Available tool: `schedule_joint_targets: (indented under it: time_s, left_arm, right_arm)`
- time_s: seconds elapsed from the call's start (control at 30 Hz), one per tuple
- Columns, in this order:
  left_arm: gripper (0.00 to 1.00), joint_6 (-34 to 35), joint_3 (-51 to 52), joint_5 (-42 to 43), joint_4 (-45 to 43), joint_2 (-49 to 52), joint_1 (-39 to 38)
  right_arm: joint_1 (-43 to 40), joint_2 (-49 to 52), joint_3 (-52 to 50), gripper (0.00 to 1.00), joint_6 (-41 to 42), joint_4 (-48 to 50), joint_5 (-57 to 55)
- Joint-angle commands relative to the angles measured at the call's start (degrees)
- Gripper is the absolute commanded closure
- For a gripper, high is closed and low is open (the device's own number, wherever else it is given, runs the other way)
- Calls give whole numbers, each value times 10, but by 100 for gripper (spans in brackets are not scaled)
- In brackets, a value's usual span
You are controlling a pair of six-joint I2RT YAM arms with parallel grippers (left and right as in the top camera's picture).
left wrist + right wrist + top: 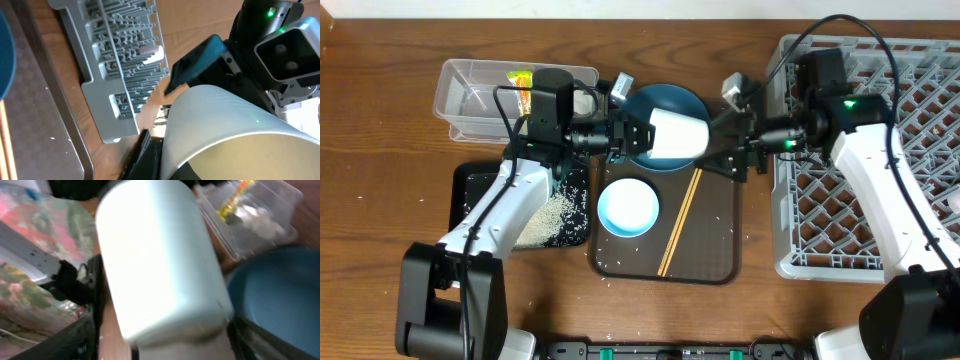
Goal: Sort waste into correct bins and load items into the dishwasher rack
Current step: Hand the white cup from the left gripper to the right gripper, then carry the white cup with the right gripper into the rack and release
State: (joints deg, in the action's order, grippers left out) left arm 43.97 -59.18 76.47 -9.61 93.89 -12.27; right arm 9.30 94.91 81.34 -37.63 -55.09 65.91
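Note:
The pale-green cup lies on its side in the air above the dark-blue dish, between both grippers. My left gripper is shut on the cup's rim, one finger inside it; the left wrist view shows the cup close up. My right gripper is open, its fingers on either side of the cup's base, with a gap at one finger. The pale-blue bowl and wooden chopsticks lie on the brown tray. The grey rack stands at the right.
The clear tub at the back left holds the snack wrapper. The black tray holds a heap of rice. Loose grains lie scattered on the table. A pale pinkish thing lies in the rack.

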Motion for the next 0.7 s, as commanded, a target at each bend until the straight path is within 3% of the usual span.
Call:
schedule_joint_targets:
  time_s: [0.0, 0.2, 0.67]
  left_arm:
    - [94, 10, -3, 26, -4, 3, -1]
    - [94, 10, -3, 26, -4, 3, -1]
    - [93, 10, -3, 26, -4, 3, -1]
  right_arm:
    - [14, 3, -2, 22, -19, 7, 55]
    - [16, 3, -2, 38, -19, 7, 55]
    - [16, 3, -2, 36, -16, 48, 72]
